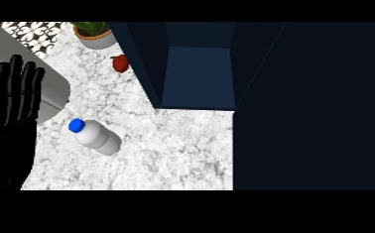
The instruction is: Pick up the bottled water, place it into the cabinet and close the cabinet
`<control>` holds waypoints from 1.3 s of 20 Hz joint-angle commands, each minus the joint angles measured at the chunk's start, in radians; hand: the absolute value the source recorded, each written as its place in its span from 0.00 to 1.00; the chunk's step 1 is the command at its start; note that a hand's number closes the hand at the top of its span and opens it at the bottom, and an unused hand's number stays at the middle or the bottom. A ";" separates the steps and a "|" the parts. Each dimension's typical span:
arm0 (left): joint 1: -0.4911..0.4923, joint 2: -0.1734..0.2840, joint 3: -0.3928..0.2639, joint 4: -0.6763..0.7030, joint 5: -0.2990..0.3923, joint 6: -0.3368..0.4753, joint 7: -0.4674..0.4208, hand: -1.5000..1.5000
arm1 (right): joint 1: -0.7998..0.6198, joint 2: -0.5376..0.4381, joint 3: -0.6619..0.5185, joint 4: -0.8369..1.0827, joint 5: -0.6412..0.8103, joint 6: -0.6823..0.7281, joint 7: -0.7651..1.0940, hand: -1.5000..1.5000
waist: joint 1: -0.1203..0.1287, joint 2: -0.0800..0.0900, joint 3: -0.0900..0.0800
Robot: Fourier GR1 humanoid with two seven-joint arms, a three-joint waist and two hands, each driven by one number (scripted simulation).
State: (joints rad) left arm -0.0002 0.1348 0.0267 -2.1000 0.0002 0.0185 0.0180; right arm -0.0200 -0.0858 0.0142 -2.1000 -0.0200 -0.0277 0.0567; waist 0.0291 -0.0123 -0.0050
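Fingers of the left robot hand (20,90) stand straight and relaxed at the far left edge, pointing up, holding nothing; the right robot hand does not show. Just beside it lies a grey, rounded object (51,90) at the marble worktop's (176,147) left border. Further right, the bottled water (95,136) stands on the worktop, a pale whitish-grey bottle with a bright blue cap, apart from the hand and with bare marble all around it. Toward the back sit a potted plant (93,32) and, near it, a small red fruit (120,63). Right of these, the dark blue cabinet (198,73) stands open, its interior facing the worktop. Its open door (304,108) fills the right side, bounding the worktop there.
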 commanded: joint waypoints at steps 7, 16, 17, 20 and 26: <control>0.054 0.125 -0.052 0.128 0.574 -0.488 0.008 0.00 | 0.068 -0.019 0.112 -0.061 -0.027 0.096 0.015 0.00 | -0.054 0.019 -0.004; 0.087 0.512 0.202 0.371 1.199 -0.869 0.108 0.00 | 0.166 -0.021 0.186 -0.224 -0.044 0.098 0.130 0.00 | -0.038 0.010 0.002; 0.061 0.570 0.213 0.404 1.259 -0.876 0.139 0.00 | 0.177 -0.007 0.242 -0.244 -0.007 0.098 0.114 0.00 | -0.041 0.010 0.003; 0.082 0.672 0.235 0.500 1.401 -0.963 0.183 0.00 | 0.192 -0.008 0.245 -0.299 -0.015 0.085 0.176 0.00 | -0.033 0.011 0.004; 0.036 0.782 0.228 0.624 1.531 -1.014 0.274 0.00 | 0.188 0.036 0.380 -0.405 0.116 0.018 0.290 0.00 | -0.032 0.011 0.005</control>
State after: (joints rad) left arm 0.0484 0.8295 0.2407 -1.5355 1.4196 -0.9527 0.2375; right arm 0.1668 -0.0797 0.3139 -2.4664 0.0086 0.0268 0.2994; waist -0.0073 -0.0015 -0.0011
